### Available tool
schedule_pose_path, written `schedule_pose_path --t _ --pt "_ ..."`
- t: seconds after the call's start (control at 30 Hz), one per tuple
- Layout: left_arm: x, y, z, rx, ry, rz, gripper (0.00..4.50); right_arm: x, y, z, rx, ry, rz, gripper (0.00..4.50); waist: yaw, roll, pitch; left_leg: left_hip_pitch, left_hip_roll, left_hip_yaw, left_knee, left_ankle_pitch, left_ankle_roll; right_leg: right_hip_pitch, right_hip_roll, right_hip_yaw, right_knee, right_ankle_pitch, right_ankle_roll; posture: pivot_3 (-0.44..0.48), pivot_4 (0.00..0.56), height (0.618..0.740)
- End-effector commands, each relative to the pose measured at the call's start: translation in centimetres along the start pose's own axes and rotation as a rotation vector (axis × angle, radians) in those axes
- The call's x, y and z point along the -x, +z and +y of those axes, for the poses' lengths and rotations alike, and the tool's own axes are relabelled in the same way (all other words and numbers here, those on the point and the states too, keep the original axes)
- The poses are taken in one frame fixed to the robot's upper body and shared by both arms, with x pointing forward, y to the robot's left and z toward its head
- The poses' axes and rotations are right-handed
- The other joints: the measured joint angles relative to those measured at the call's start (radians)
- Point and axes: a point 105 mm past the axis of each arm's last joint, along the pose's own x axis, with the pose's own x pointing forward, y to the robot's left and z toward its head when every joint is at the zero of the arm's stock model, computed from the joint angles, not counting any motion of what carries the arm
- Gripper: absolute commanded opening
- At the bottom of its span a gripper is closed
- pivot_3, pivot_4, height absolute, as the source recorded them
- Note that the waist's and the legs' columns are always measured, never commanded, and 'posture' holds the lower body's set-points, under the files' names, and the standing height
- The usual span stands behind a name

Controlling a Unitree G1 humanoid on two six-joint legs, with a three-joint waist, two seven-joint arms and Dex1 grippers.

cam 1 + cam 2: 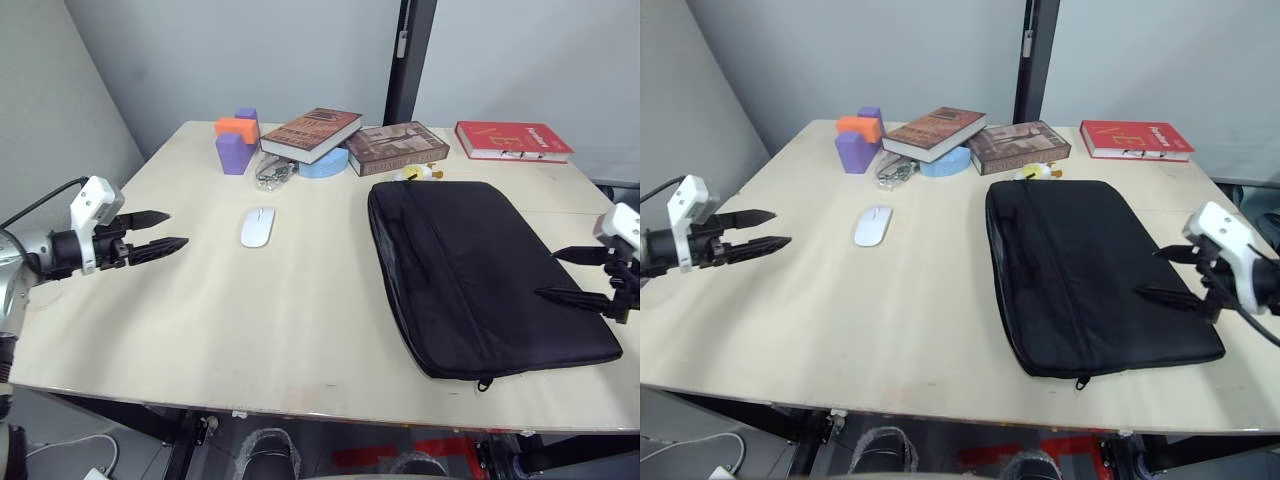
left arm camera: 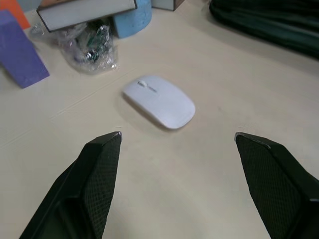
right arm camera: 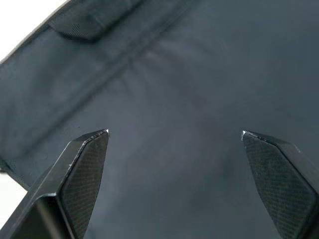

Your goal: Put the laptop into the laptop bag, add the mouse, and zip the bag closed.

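brightness: even and bright, diffuse indoor light across the table [image 1: 300, 300]; nothing underexposed except the black fabric.
light source: seems overhead and soft; no lamp is visible.
shadows: faint and short; the mouse [image 1: 257, 227] casts a thin soft shadow towards 6 o'clock, the laptop bag [image 1: 480, 275] a narrow dark rim along its near edge.
glare: none on the tabletop; in the right wrist view the table at 10 o'clock is blown out to white beside the dark bag.
detail loss: bag fabric reads nearly flat black in the head views.
focus: head views sharp; wrist views show the fingertips [image 2: 102, 164] slightly soft.
distortion: mild wide-angle bowing of the table edges.
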Motion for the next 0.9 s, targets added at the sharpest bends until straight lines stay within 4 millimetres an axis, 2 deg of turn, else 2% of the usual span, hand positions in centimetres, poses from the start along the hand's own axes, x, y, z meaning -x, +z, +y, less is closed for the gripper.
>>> schedule_pose_path --t 0.03,0.1,0.23,0.33,0.5,0.57,0.7,0.8,0.9 --pt "1.5 -0.7 0.9 0.048 0.009 0.065 4.07 2.1 2.0 -1.8 0.021 -0.077 -0.085 4.48 -0.008 0.0 0.0 0.001 0.0 0.001 0.0 0.0 0.001 0.0 0.0 0.001 0.001 0.0 0.0 0.0 0.15 0.74" --pt "1.9 -0.9 1.4 0.092 0.03 0.079 4.48 2.6 2.6 -2.1 0.001 -0.074 -0.128 4.5 -0.014 0.0 0.0 0.003 0.0 0.003 0.0 0.001 0.001 0.0 -0.001 0.002 0.003 -0.001 -0.001 0.0 0.15 0.74" --pt "2.5 -0.2 1.1 0.095 0.008 0.069 4.48 3.0 3.3 -2.5 0.01 -0.08 -0.167 4.5 -0.016 0.0 0.0 0.006 0.0 0.004 0.0 0.001 0.002 0.001 -0.001 0.002 0.007 -0.003 -0.006 0.0 0.15 0.74" --pt "2.6 0.0 1.3 0.037 0.038 0.075 4.48 2.8 3.5 -2.7 0.014 -0.083 -0.176 4.5 -0.017 0.0 0.0 0.006 0.0 0.005 -0.001 0.006 0.009 0.0 -0.001 0.002 0.007 -0.004 -0.008 0.0 0.15 0.74" --pt "1.1 0.8 0.8 0.057 0.018 0.004 4.48 2.3 4.0 -2.3 0.041 -0.053 -0.19 4.5 -0.014 0.0 0.0 0.006 0.001 0.005 -0.001 0.006 0.01 0.0 -0.001 0.001 0.007 -0.005 -0.009 0.0 0.15 0.74" --pt "0.0 0.5 0.4 0.093 0.016 -0.004 4.48 1.9 4.7 -1.8 0.06 -0.034 -0.216 4.5 -0.014 0.0 0.0 0.006 0.0 0.005 -0.001 0.006 0.01 0.0 -0.002 0.001 0.007 -0.005 -0.009 0.0 0.15 0.74" --pt "-4.0 -1.5 1.3 0.265 0.128 0.013 4.48 0.6 8.6 -0.1 0.083 0.043 -0.408 4.5 -0.016 0.001 -0.001 0.007 0.001 0.006 0.001 0.007 0.011 0.001 -0.002 0.001 0.011 -0.005 -0.009 0.0 0.15 0.74" --pt "-6.7 -2.0 2.0 0.358 0.212 0.008 4.48 -0.8 9.2 0.2 0.098 0.044 -0.398 4.5 -0.016 0.0 -0.001 0.007 0.001 0.006 0.004 0.008 0.012 0.001 -0.003 0.001 0.015 -0.005 -0.009 0.0 0.15 0.74" --pt "-9.7 -2.3 1.7 0.402 0.255 0.02 4.48 -2.0 10.8 2.0 0.137 0.136 -0.43 4.5 -0.015 0.0 -0.002 0.006 0.001 0.006 0.006 0.008 0.011 0.001 -0.003 0.001 0.015 -0.005 -0.009 0.0 0.15 0.74"
